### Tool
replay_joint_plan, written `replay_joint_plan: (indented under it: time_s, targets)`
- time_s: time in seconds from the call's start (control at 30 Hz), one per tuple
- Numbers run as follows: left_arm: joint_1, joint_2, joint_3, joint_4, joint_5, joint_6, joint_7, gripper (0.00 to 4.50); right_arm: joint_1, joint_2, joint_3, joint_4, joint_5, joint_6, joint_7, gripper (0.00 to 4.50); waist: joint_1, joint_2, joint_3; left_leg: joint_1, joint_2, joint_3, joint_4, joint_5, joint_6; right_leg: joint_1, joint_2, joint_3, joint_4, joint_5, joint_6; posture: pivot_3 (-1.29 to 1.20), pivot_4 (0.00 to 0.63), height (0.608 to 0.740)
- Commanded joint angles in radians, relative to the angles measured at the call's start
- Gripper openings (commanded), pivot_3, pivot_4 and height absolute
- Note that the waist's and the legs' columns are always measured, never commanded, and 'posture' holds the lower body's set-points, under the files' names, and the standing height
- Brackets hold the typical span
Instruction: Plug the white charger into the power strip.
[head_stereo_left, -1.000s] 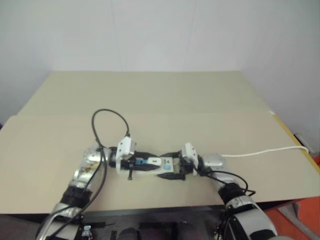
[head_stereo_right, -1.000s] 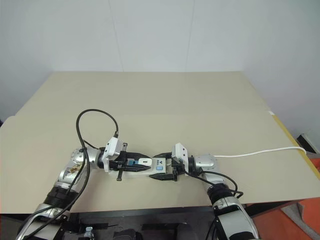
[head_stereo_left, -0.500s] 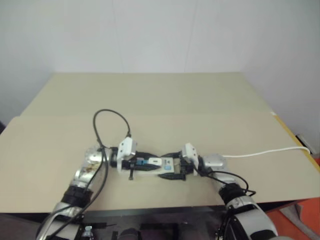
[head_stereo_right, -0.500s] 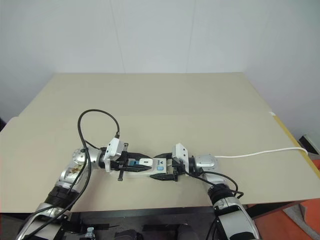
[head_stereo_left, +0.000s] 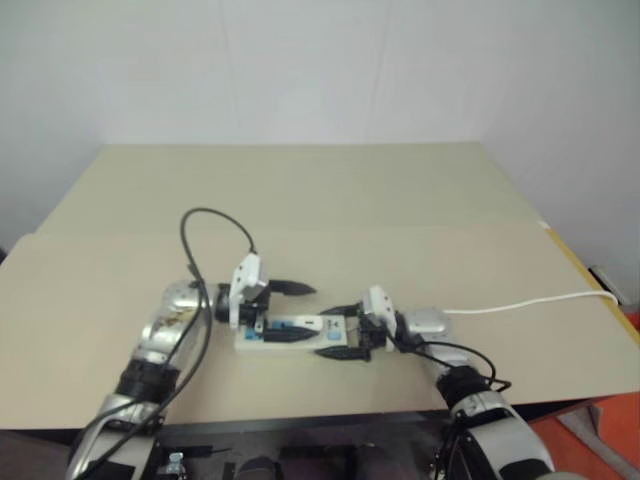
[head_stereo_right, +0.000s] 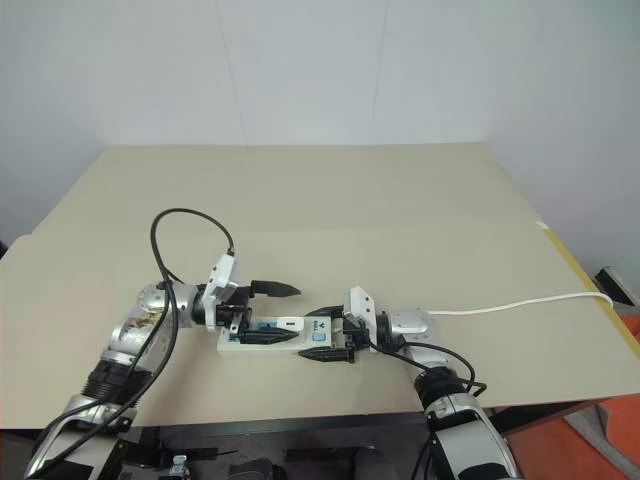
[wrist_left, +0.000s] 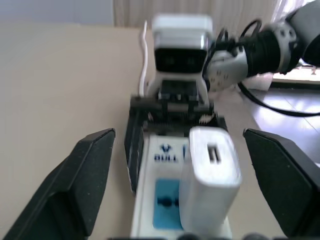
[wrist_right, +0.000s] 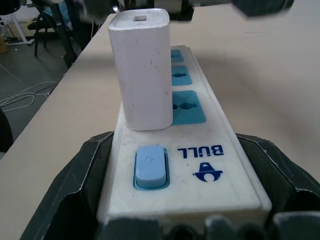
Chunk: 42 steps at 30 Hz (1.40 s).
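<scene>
The white charger stands upright in the power strip, near the tabletop's front edge. The right gripper clamps the strip's switch end; the left gripper hangs open around the charger. Lifting the strip carelessly could loosen a half-seated plug.

**Plastic on a matt board**

I'm seeing a charger in smooth white plastic with a soft sheen and faint scuffs. The strip looks like the same white plastic, its outlet faces a flatter blue. Black fingers read as matt plastic. The table is beige, dull and even. The cord looks smooth and white.
</scene>
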Motion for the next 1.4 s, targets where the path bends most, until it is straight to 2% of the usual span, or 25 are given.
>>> replay_joint_plan:
  time_s: [0.03, 0.17, 0.27, 0.6, 0.87, 1.1, 1.23, 1.4]
  targets:
    - [-0.093, 0.104, 0.102, -0.049, -0.118, 0.113, -0.088, 4.46, 0.009, 0.0, 0.007, 0.003, -0.001, 0.002, 0.01, 3.42, -0.001, 0.0, 0.0, 0.0, 0.0, 0.0, 0.0, 0.0, 0.0, 0.0, 0.0, 0.0, 0.0, 0.0, 0.0, 0.0, 0.15, 0.74]
    - [-0.172, 0.153, 0.194, -0.004, -0.181, 0.159, -0.076, 4.46, 0.015, -0.01, 0.01, -0.01, 0.006, 0.036, 0.028, 3.42, 0.0, 0.0, 0.0, 0.0, 0.0, -0.001, 0.0, 0.0, 0.0, 0.0, 0.0, 0.0, -0.001, 0.0, 0.0, 0.0, 0.15, 0.74]
    - [-0.195, 0.162, 0.229, 0.022, -0.16, 0.122, -0.054, 4.5, 0.022, -0.019, 0.008, -0.024, 0.01, 0.044, 0.031, 4.44, 0.001, 0.0, 0.0, 0.0, 0.0, -0.002, 0.0, 0.0, 0.0, 0.0, 0.0, 0.0, -0.001, 0.0, 0.0, 0.0, 0.15, 0.74]
    - [-0.153, 0.158, 0.24, 0.048, -0.131, 0.061, -0.037, 4.5, 0.091, -0.106, -0.021, -0.194, 0.034, 0.078, 0.001, 4.44, 0.019, 0.0, 0.0, -0.003, 0.0, 0.0, 0.0, -0.001, 0.0, -0.001, 0.0, -0.001, -0.002, 0.0, 0.0, 0.0, 0.15, 0.74]
    - [-0.069, 0.183, 0.25, 0.034, -0.105, 0.061, 0.0, 4.5, 0.304, -0.31, -0.129, -0.558, 0.13, 0.22, -0.064, 4.44, 0.031, 0.0, 0.001, -0.006, -0.001, 0.0, 0.0, -0.001, 0.0, -0.003, -0.001, -0.001, -0.003, 0.0, 0.0, 0.0, 0.15, 0.74]
    - [0.055, 0.281, 0.272, -0.062, -0.109, 0.102, 0.002, 4.5, 0.46, -0.467, -0.298, -0.741, 0.22, 0.326, -0.144, 4.44, 0.026, 0.0, 0.002, -0.005, 0.0, 0.001, 0.0, -0.001, -0.001, -0.004, 0.0, -0.001, -0.003, -0.003, 0.004, 0.0, 0.15, 0.74]
    - [0.128, 0.331, 0.292, -0.12, -0.124, 0.137, 0.003, 4.5, 0.528, -0.521, -0.373, -0.804, 0.252, 0.363, -0.181, 4.44, 0.03, 0.0, 0.002, -0.005, 0.0, 0.001, 0.0, -0.001, -0.001, -0.004, 0.0, -0.001, -0.003, -0.003, 0.005, 0.0, 0.15, 0.74]
    - [0.195, 0.381, 0.342, -0.112, -0.111, 0.117, 0.002, 4.5, 0.606, -0.606, -0.471, -0.886, 0.284, 0.458, -0.225, 4.44, 0.033, 0.0, 0.002, -0.006, 0.0, 0.001, -0.001, -0.002, -0.001, -0.004, -0.001, -0.001, -0.003, -0.005, 0.006, 0.0, 0.15, 0.74]
